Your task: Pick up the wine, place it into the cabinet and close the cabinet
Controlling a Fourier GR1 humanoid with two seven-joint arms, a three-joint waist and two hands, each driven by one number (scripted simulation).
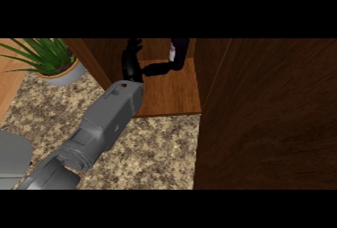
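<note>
The wine bottle (pixel 178 50), dark with a pale label, stands upright at the back of the cabinet's wooden shelf (pixel 172 95). My left hand (pixel 132 62) is inside the cabinet just left of the bottle, on a forearm that comes in from the lower left. Its fingers (pixel 135 45) point straight up, apart from the bottle. The thumb (pixel 157 69) stretches right to the bottle's foot; I cannot tell whether it touches. The hand is open. The cabinet door (pixel 270 116) stands open at the right. My right hand does not show.
A green plant in a pale pot (pixel 59 73) stands on the speckled stone counter (pixel 158 151) at the upper left, close to the cabinet's left wall. A grey rounded shape (pixel 13 156) sits at the lower left edge. The open door fills the right side.
</note>
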